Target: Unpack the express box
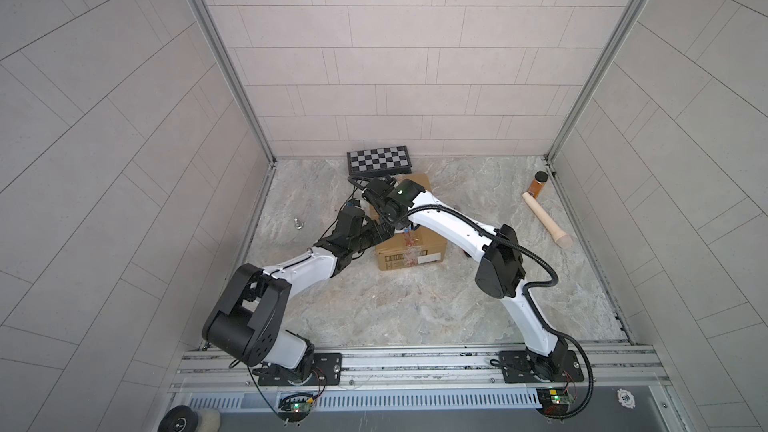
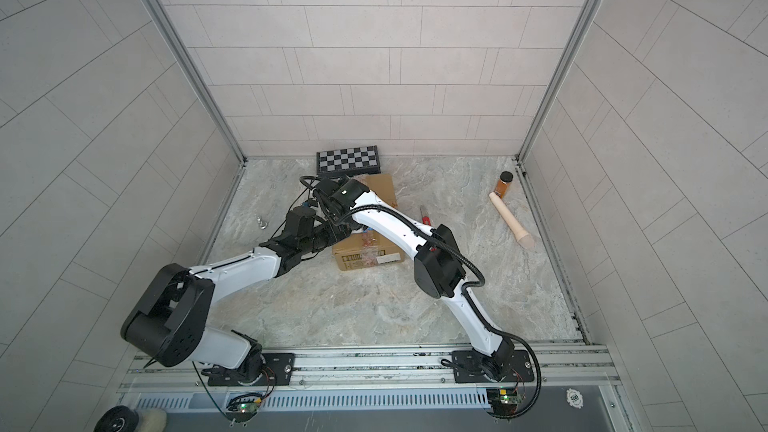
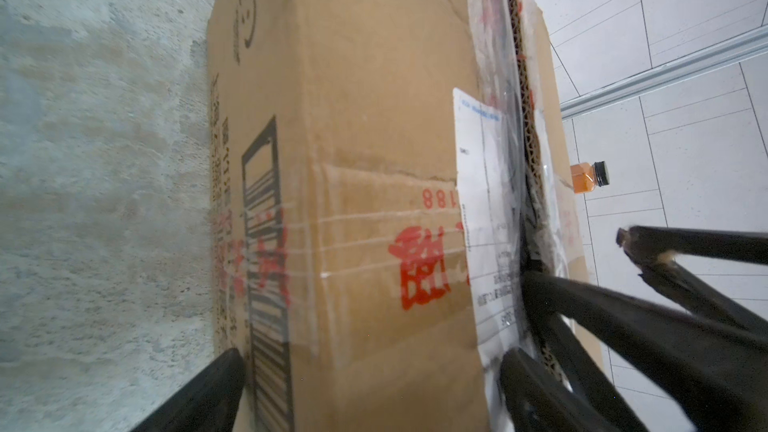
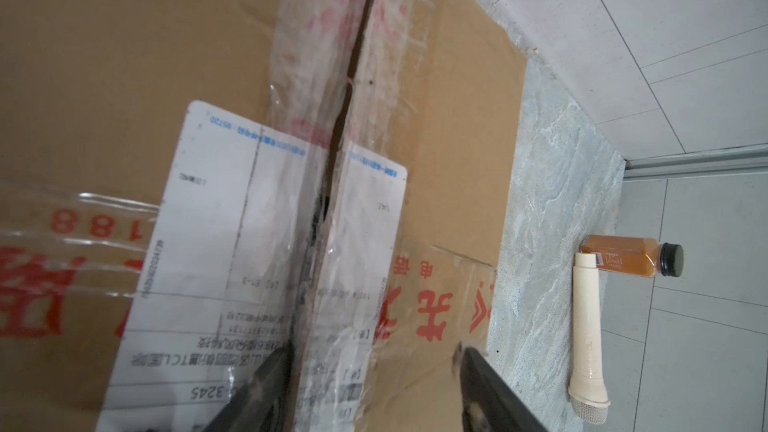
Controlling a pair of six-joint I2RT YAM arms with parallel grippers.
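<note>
The express box (image 1: 419, 249), a brown carton with red characters, a barcode and a white label, lies mid-floor in both top views (image 2: 365, 253). Its taped top seam (image 4: 349, 89) is slit. My left gripper (image 3: 374, 388) is open wide at the box's left end, one finger (image 3: 208, 392) low by the barcode side and the other by the label on top. My right gripper (image 4: 370, 384) is open over the top, one finger (image 4: 266, 384) in the seam and the other (image 4: 478, 380) at the far flap's outer edge. The arms hide both grippers' tips in the top views.
A checkered board case (image 1: 379, 160) lies just behind the box. An orange bottle (image 1: 539, 184) and a cream microphone (image 1: 546, 220) lie at the back right near the wall. A small metal piece (image 1: 297, 223) sits at the left. A red-handled tool (image 2: 426, 216) lies right of the box.
</note>
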